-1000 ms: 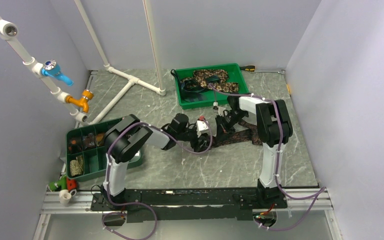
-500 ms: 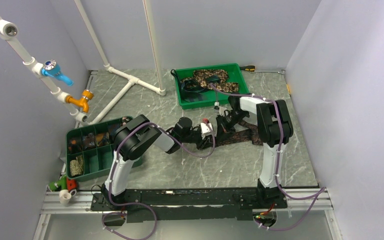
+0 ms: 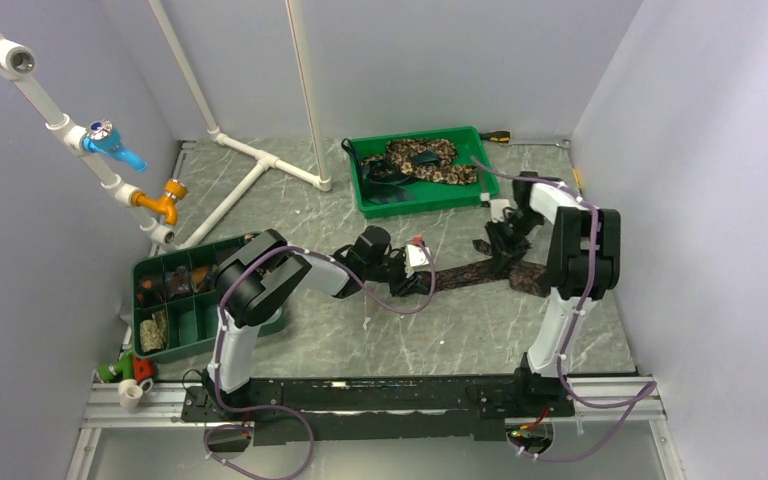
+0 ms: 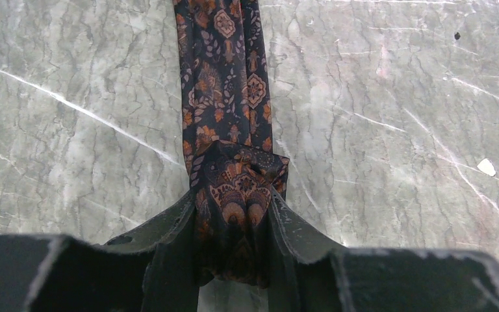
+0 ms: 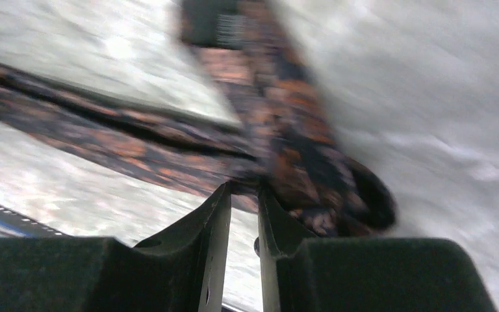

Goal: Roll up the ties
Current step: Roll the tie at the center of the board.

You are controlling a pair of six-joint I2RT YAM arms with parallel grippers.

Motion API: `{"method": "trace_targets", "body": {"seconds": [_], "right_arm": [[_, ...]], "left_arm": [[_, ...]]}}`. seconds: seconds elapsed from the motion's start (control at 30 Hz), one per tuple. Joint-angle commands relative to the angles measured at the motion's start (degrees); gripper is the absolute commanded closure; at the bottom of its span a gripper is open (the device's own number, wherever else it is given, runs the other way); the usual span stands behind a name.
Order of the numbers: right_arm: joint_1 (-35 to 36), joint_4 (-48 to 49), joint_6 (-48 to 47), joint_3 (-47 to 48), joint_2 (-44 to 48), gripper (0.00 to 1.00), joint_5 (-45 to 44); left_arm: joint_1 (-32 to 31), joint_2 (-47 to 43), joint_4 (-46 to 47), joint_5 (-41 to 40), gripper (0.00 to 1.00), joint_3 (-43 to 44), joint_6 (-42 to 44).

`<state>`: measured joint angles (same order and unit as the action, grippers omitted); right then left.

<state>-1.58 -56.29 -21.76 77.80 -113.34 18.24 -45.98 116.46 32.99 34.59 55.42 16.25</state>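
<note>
- Tie (image 3: 470, 272) lies across mid-table and blocks a low pass there; left gripper (image 4: 234, 203) is clamped on its bunched end.
- Bare table (image 3: 410, 340) between tie and arm bases gives free passage side to side.
- Tray (image 3: 368, 205) sits at back centre; its walls stop low sweeps.
- Bin (image 3: 145, 272) at left edge is just beside the left arm (image 3: 260, 280), so it's tight there.
- Pipes (image 3: 260, 165) lie on the back-left floor with an upright pole rising from them.
- Right arm (image 3: 580, 250) stands near the right wall (image 3: 690, 220), leaving only a narrow bare strip between.
</note>
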Motion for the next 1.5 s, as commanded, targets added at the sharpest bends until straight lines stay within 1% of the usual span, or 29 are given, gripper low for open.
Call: {"method": "trace_targets", "body": {"seconds": [0.0,0.1,0.2,0.33,0.47,0.53,0.67,0.73,0.8,0.87,0.93,1.0,1.07,1.13,1.2,1.27,1.33,1.4,1.47], "right_arm": [[-9.5,-0.6,-9.4,2.1,0.5,0.77,-18.6],[-16.1,0.4,-13.4,8.4,0.9,0.76,-24.8],[-18.2,-0.6,-15.9,14.6,0.9,0.73,-25.6],[-17.8,-7.0,-15.7,20.3,-0.3,0.68,-18.1],[-17.1,-14.3,-13.5,23.4,-2.1,0.67,-8.6],[-16.1,-16.9,-13.0,23.0,-1.4,0.67,-1.5],[-10.7,-22.7,-13.6,21.5,1.2,0.67,9.0],[-6.5,-24.2,-14.1,18.6,2.8,0.68,11.1],[-3.5,-23.2,-12.9,13.4,4.5,0.68,11.6],[-0.6,-21.0,-11.6,8.5,5.6,0.69,10.5],[1.1,-17.3,-10.2,4.0,6.1,0.70,7.4],[1.2,-12.1,-9.0,0.8,5.4,0.71,3.3],[0.8,-9.4,-8.4,0.1,3.5,0.73,-1.4],[-2.2,-8.7,-8.7,1.7,2.2,0.73,-6.1],[-6.2,-8.9,-9.8,5.3,1.5,0.73,-10.3],[-10.7,-9.4,-11.3,10.8,0.3,0.72,-14.3],[-13.3,-10.2,-12.5,17.2,-1.4,0.71,-17.5],[-14.2,-11.8,-13.7,22.1,-2.4,0.70,-17.7],[-13.5,-13.6,-13.9,24.1,-2.1,0.69,-16.4]], "left_arm": [[0.4,1.2,-15.9,-2.8,1.00,-2.0,2.5],[0.5,0.5,-17.0,-2.9,1.00,-2.4,3.0],[0.6,0.1,-17.6,-2.9,1.00,-2.6,3.3],[0.6,0.1,-18.9,-3.2,1.00,-2.3,4.0],[1.1,-0.5,-19.9,-3.6,1.00,-2.5,4.5],[1.3,-0.8,-20.1,-3.5,1.00,-2.7,4.6],[1.4,-0.9,-21.0,-3.5,1.00,-2.3,5.2],[1.5,-0.5,-21.3,-3.4,1.00,-1.9,5.4],[1.6,-0.4,-21.6,-3.3,1.00,-1.6,5.5],[1.7,-0.4,-21.6,-3.3,1.00,-1.6,5.4],[1.7,-0.4,-21.5,-3.2,1.00,-1.7,5.1],[1.7,-0.3,-21.3,-3.0,1.00,-2.0,5.1],[1.7,-0.3,-21.4,-2.8,1.00,-2.1,5.2],[1.7,-0.1,-21.7,-2.9,1.00,-1.9,5.3],[1.8,-0.2,-22.0,-2.9,1.00,-2.0,5.7],[1.9,-0.3,-22.2,-2.8,1.00,-2.0,6.0],[2.1,-0.2,-22.3,-2.8,1.00,-1.9,6.3],[2.2,0.2,-22.6,-2.8,1.00,-1.5,6.4],[2.2,0.4,-22.9,-2.8,1.00,-1.1,6.4]]}}
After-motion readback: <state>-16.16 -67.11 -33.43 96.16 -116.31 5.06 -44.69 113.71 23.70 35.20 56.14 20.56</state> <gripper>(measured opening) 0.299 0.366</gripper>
